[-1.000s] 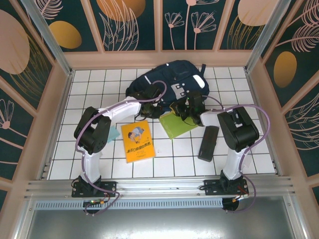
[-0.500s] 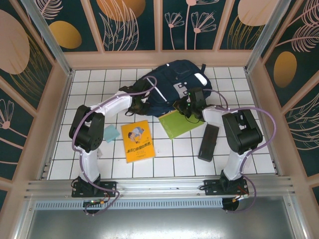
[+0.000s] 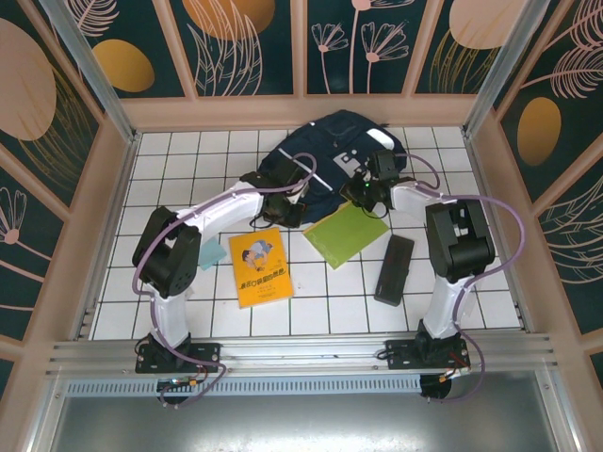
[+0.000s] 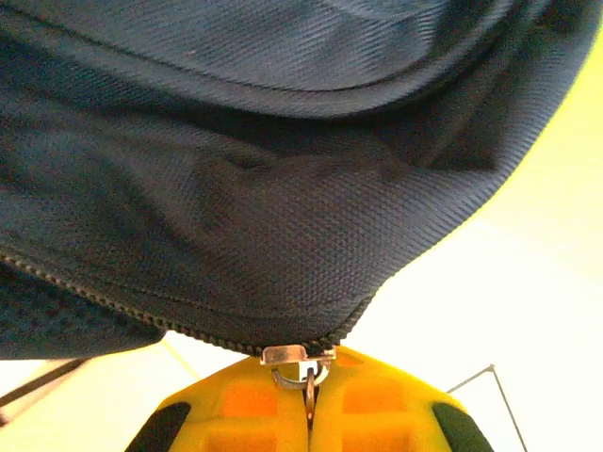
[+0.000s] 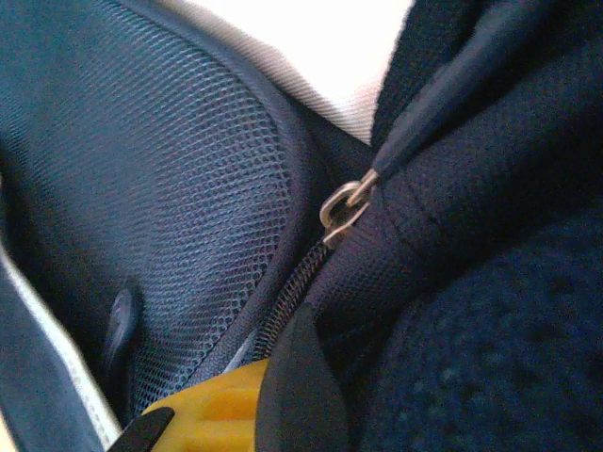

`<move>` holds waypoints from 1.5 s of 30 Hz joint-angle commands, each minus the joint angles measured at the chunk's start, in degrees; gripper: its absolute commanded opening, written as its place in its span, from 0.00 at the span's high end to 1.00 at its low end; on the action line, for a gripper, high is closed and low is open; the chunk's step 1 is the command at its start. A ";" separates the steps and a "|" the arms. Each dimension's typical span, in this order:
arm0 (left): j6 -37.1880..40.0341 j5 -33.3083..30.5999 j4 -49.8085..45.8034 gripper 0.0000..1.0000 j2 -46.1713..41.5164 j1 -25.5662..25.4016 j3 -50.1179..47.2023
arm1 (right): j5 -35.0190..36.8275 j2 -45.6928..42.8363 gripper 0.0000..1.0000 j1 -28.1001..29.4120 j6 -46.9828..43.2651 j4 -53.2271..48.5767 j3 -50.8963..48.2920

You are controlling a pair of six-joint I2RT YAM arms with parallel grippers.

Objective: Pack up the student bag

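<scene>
Status, top view: student bag (image 3: 330,141) lies at 12 o'clock on the white tiled surface (image 3: 188,169), with both arms reaching into its near edge.

Left fingers (image 4: 264,414): clenched on the metal zip pull (image 4: 303,363), pads together with the ring pinched between them. The zipper track above the pull runs open along the edge of the navy fabric.

Right fingers (image 5: 212,405): nearly closed, apparently pinching a fold of bag fabric beside a second zip slider (image 5: 347,209). Mesh lining shows next to it, so this part of the opening looks parted. How wide it is parted, I cannot tell.

Items lying outside the bag:
- yellow book (image 3: 260,266), at 7 o'clock of the bag
- green folder (image 3: 346,234), at 6 o'clock, just beside the bag
- black case (image 3: 394,269), at 5 o'clock
- small pale-blue item (image 3: 213,251), at 8 o'clock, partly hidden by the left arm

Judgement: early stage. The step in hand is opening the zip, with one side pulling and the other bracing the fabric. Nothing visible is loaded yet. All four items remain to go in, then closing.
</scene>
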 commanded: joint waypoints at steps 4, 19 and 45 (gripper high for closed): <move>-3.23 11.60 -1.50 1.00 0.68 -6.05 3.85 | 4.14 0.86 0.72 -1.88 1.10 11.23 4.82; -6.85 12.93 3.25 1.00 4.15 -7.36 7.26 | -4.73 -18.91 0.21 1.14 18.69 20.61 -24.46; -0.05 -7.76 -3.18 1.00 -3.03 5.22 -5.64 | 3.17 -17.67 1.00 1.70 10.44 18.76 -18.98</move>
